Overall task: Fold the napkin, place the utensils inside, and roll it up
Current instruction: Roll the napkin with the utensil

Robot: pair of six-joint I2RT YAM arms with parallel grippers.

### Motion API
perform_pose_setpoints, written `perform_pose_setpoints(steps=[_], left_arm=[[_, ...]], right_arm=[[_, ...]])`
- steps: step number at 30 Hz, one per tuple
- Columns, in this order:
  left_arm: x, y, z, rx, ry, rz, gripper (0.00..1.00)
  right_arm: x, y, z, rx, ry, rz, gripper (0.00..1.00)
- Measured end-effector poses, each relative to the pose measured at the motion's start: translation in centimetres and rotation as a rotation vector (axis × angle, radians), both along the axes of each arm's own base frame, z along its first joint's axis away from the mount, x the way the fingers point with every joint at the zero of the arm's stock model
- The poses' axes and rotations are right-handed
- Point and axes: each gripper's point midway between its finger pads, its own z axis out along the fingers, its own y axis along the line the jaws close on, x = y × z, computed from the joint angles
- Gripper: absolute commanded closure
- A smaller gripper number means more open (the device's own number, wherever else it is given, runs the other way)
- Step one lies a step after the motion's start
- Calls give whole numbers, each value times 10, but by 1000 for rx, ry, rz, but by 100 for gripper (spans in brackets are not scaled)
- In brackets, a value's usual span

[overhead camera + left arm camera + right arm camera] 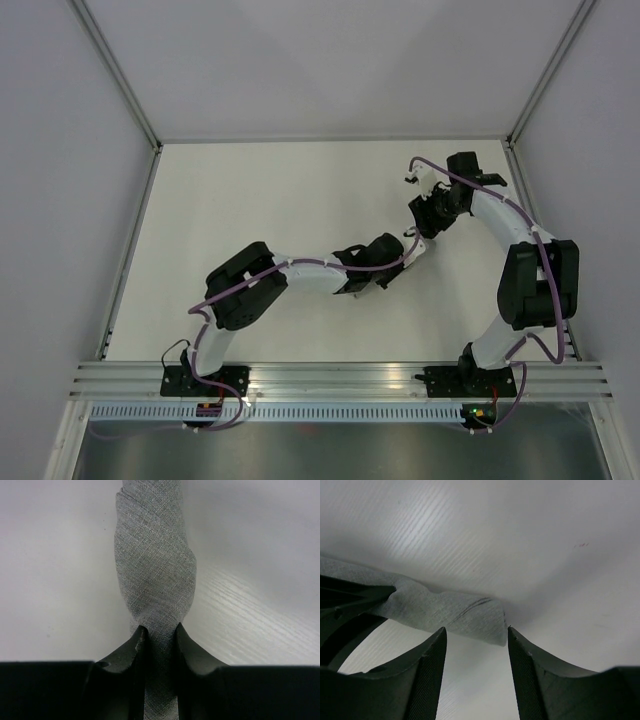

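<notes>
Clamping the napkin [155, 565] near its middle with my left pincer [160, 630]: jaws clenched on the cloth, fabric pinched flat between the fingertips. My right pincer [476, 630] is released, jaws spread wide, hovering over a free end of the roll, not touching it as far as I can see. My read is that rolling is mostly done, so this is the finish/tidy step. To do it well: hold the left grip firm so the wrap doesn't unwind, bring the right down straddling the roll across its axis, and close just inboard of the end edge, not on the loose flap. Press lightly, since soft cloth will squash and twist. Let go on the left only once the seam sits under the roll. The napkin is a plain mid-grey matte weave, wound into a tight tube with diagonal wrap lines and a slight bulge midway. It lies on the white table [250, 605]. From the top camera the arms [300, 268] hide it. No utensils in view, so I can't tell whether they're inside.
</notes>
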Motion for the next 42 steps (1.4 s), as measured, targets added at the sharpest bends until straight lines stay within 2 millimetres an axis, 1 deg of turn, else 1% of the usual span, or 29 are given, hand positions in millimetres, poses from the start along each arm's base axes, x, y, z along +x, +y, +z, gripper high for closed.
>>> perform_pose_setpoints(steps=[1,4,6,7,10,13,19,21,25,28,32,38,42], left_arm=[[0,-1,0,-9,17,17,79],[0,-5,0,-34,62,66,78],[0,-9,1,-51,89,94,78],[0,-11,0,-59,103,107,78],[0,-17,0,-89,139,144,78],[1,-22,0,-113,172,177,77],[1,-31,0,-154,226,233,76],[1,-32,0,-164,239,247,76],[1,-33,0,-180,259,270,75],[1,-34,0,-188,269,280,75],[2,-34,0,-194,278,291,71],[2,-33,-1,-199,290,305,62],[3,-33,-4,-195,304,320,57]], right_arm=[[-9,-2,-11,-13,38,-14,45],[-24,-6,-28,-31,100,-37,47],[-29,-9,-35,-38,131,-58,47],[-30,-9,-38,-39,141,-68,44],[-33,-10,-44,-39,168,-91,42],[-33,-11,-45,-41,179,-109,42],[-35,-15,-48,-61,185,-128,50],[-42,-17,-52,-70,202,-133,54],[-58,-19,-65,-78,253,-137,56],[-66,-19,-71,-79,278,-140,58],[-65,-18,-77,-74,293,-148,59],[-66,-17,-96,-77,360,-155,60],[-56,-14,-96,-67,361,-158,60]])
